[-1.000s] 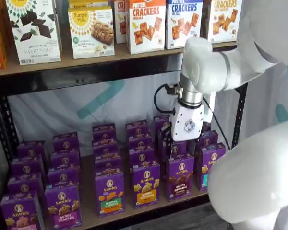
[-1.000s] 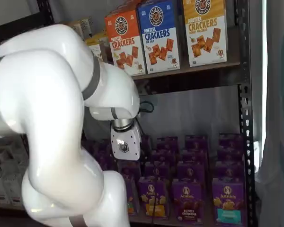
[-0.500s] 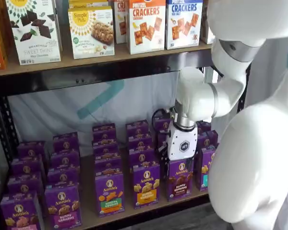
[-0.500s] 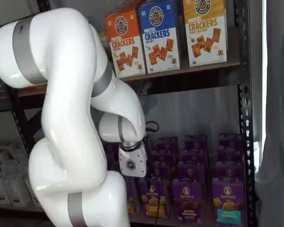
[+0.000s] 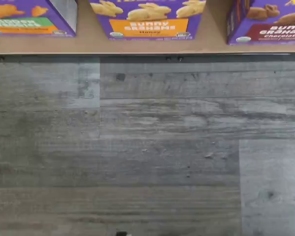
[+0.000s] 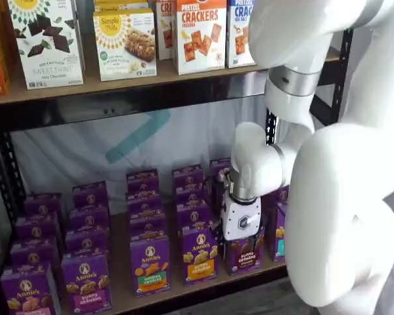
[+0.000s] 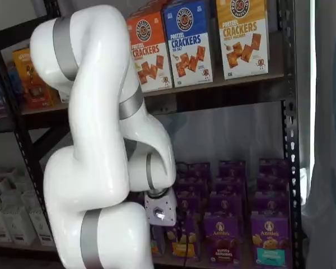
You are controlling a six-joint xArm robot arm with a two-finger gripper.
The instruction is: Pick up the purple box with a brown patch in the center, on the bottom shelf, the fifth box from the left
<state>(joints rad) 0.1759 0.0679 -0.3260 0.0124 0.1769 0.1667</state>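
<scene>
White hand (image 6: 240,218) low, fingers hidden.

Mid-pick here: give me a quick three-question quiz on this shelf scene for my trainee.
1. True or false: the gripper is down near the bottom shelf.
2. In the wrist view, which flavour word is printed on the purple box? A Chocolate, B Honey, C Cheddar.
3. Fill in: the tall boxes on the board above read "___".
Key: 1 true; 2 A; 3 Crackers.
</scene>
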